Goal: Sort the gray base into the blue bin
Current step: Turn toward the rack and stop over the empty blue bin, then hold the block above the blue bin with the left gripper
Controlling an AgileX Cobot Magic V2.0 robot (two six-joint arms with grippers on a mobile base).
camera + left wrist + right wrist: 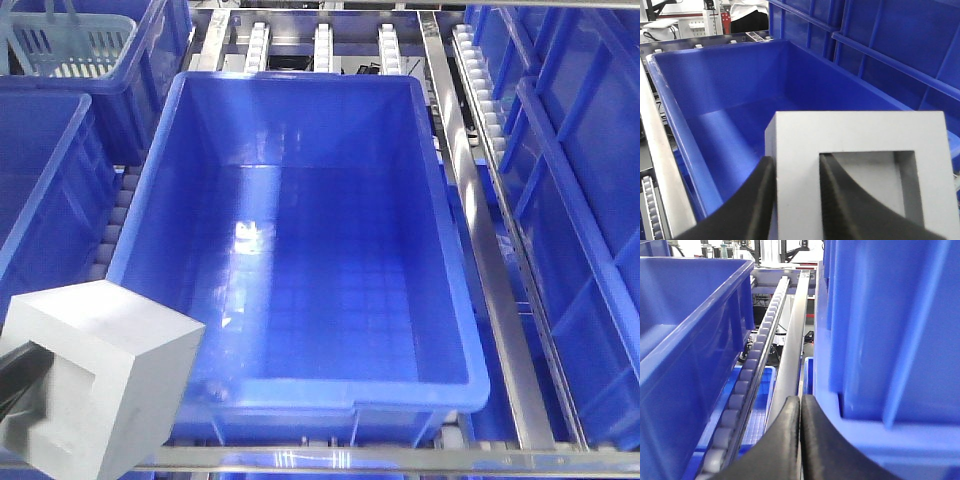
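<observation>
The gray base (100,370) hangs at the lower left of the front view, over the near-left corner of the blue bin (300,90). In the left wrist view the gray base (860,132) fills the foreground with its square recess facing the camera. My left gripper (797,195) is shut on the gray base's wall, one finger outside it and one inside the recess. Behind the block, the blue bin (670,100) shows a bare floor. My right gripper (800,405) is shut with nothing in it, between a roller rail and a blue tote.
More blue totes (570,200) line the right side and the left (40,170). A pale lattice basket (70,45) sits in a tote at the back left. Metal frame rails (480,230) and roller tracks (747,375) run between the bins.
</observation>
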